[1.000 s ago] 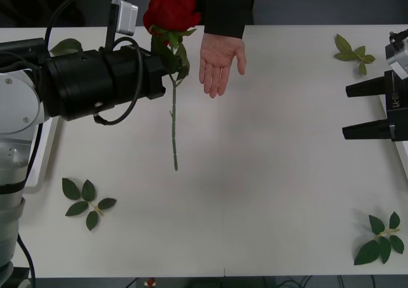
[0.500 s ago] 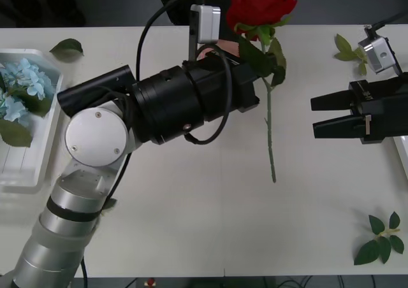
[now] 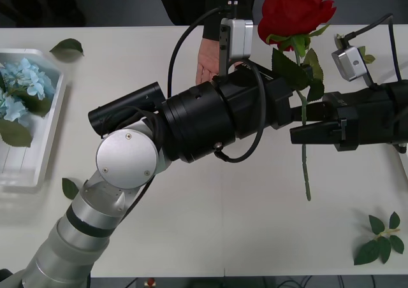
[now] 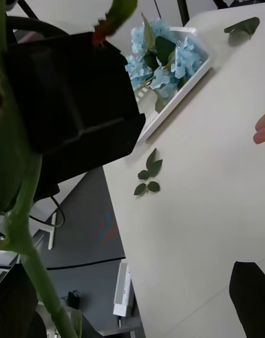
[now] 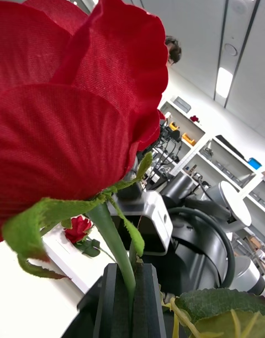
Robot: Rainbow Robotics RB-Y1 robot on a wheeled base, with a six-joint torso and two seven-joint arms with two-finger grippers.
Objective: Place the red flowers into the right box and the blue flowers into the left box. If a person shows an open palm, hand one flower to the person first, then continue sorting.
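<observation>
From the front we see the left arm reaching across the table, its black left gripper clamped on the thin green stem of a deep-red artificial rose. The bloom stands above the fingers and the stem hangs below them. The black right gripper points in from the other side, its two fingers spread above and below the stem, just beside the left one. Behind the left wrist a person's bare open palm is held out over the white table. Far back along the left arm, pale blue hydrangeas lie in a white shallow plastic tray.

From the right wrist, the green stem passes close in front, with the tray of blue blooms beyond.

From the left wrist, we see the two black fingers pressed together on the stem, the red bloom directly above.
</observation>
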